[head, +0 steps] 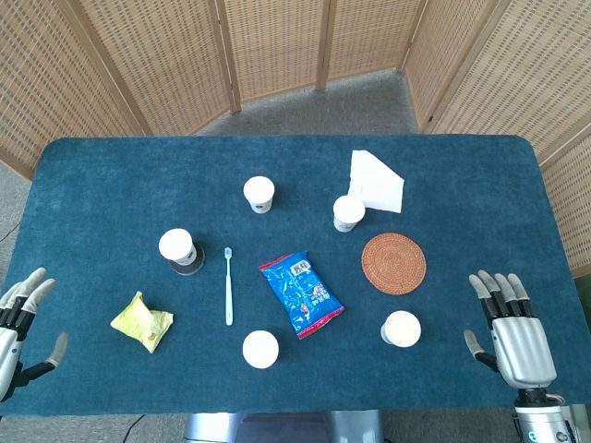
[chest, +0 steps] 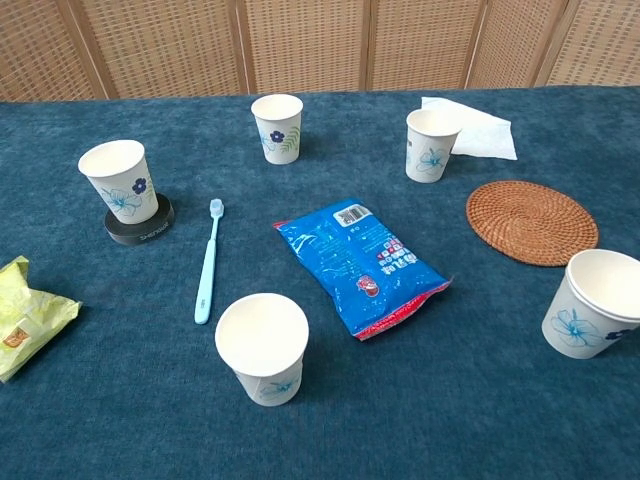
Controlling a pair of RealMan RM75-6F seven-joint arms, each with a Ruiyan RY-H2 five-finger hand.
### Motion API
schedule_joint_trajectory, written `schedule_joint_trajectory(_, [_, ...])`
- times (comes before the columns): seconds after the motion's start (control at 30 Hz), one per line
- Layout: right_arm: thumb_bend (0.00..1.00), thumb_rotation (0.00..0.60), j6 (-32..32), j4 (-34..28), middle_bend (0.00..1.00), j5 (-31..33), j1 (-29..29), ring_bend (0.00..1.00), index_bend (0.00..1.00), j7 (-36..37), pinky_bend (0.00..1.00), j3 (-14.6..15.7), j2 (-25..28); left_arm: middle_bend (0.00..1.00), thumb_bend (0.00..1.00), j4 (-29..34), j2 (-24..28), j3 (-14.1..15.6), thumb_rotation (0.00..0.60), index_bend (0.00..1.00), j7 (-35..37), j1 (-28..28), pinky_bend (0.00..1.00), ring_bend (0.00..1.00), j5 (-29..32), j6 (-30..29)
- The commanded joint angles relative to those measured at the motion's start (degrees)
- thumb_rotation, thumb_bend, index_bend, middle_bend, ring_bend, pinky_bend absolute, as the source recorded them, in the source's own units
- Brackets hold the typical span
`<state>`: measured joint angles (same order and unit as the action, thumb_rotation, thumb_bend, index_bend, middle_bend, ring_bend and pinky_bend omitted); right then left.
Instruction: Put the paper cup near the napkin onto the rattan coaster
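Observation:
A paper cup (head: 348, 213) (chest: 432, 145) stands upright just left of the white napkin (head: 376, 182) (chest: 470, 130). The round rattan coaster (head: 394, 263) (chest: 531, 221) lies bare in front of them. My right hand (head: 511, 332) hovers flat and open at the table's near right edge, well right of the coaster. At the near left edge my left hand (head: 20, 329) is open too, holding nothing. Neither hand shows in the chest view.
Other paper cups: one near the coaster (head: 402, 329) (chest: 593, 303), one at front centre (head: 260, 349) (chest: 263, 346), one at the back (head: 259, 194) (chest: 277, 128), one on a black coaster (head: 177, 250) (chest: 120, 181). A blue snack bag (head: 300, 294), toothbrush (head: 228, 285) and yellow packet (head: 141, 322) also lie about.

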<state>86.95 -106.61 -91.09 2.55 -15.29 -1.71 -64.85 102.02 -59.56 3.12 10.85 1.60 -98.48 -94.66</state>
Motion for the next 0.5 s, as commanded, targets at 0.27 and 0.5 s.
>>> schedule_joint_trajectory(0.27, [0.39, 0.600, -3.0, -2.4, 0.00, 1.2, 2.9, 0.00, 0.00, 0.0, 0.00, -2.2, 0.6, 0.00, 0.50, 0.2, 0.1, 0.3, 0.585, 0.02, -0.6, 0.3, 0.00, 0.00, -0.4, -0.4])
schedule_joint_trajectory(0.5, [0.39, 0.600, -11.7, -5.2, 0.00, 7.0, 10.9, 0.00, 0.00, -2.5, 0.00, -8.0, 0.0, 0.00, 0.50, -0.3, 0.0, 0.4, 0.588, 0.02, -0.1, 0.0, 0.00, 0.00, 0.5, 0.7])
